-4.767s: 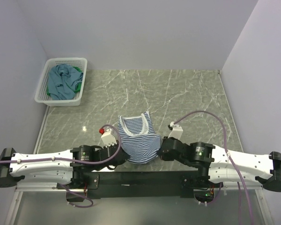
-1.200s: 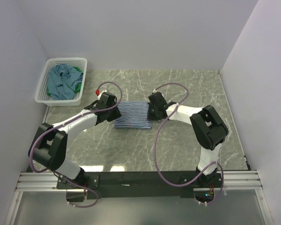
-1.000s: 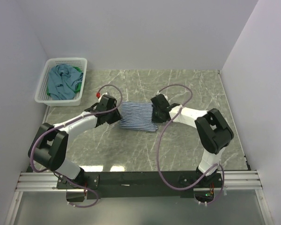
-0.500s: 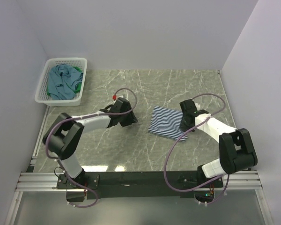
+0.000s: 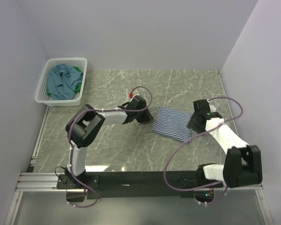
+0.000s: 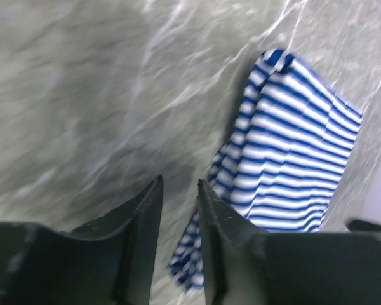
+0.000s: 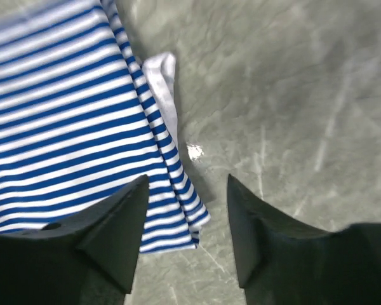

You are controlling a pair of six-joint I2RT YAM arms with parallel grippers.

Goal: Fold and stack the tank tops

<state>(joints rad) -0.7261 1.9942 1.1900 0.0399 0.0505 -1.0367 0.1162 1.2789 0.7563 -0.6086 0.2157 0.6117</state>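
The navy-and-white striped tank top point(image 5: 173, 123) lies folded into a small rectangle on the marble table, right of the middle. My left gripper point(image 5: 147, 116) hovers just off its left edge, jaws narrowly open and empty; in the left wrist view the striped tank top point(image 6: 292, 146) lies beyond the left gripper point(image 6: 180, 183). My right gripper point(image 5: 193, 124) stands at its right edge. In the right wrist view the right gripper point(image 7: 185, 184) is open above a corner of the striped tank top point(image 7: 63, 127), not gripping it. The teal-blue tank top point(image 5: 61, 78) and green tank top point(image 5: 77, 85) lie bunched in the basket.
A white lattice basket point(image 5: 65, 60) stands at the far left corner against the wall. Walls close the table on the left, back and right. Bare marble point(image 5: 131, 145) spreads in front of the folded top, and purple cables loop off both arms.
Both arms slid right with the folded striped top. My right gripper, shut on the cloth a moment ago, has opened and let it go. The left gripper came off earlier.
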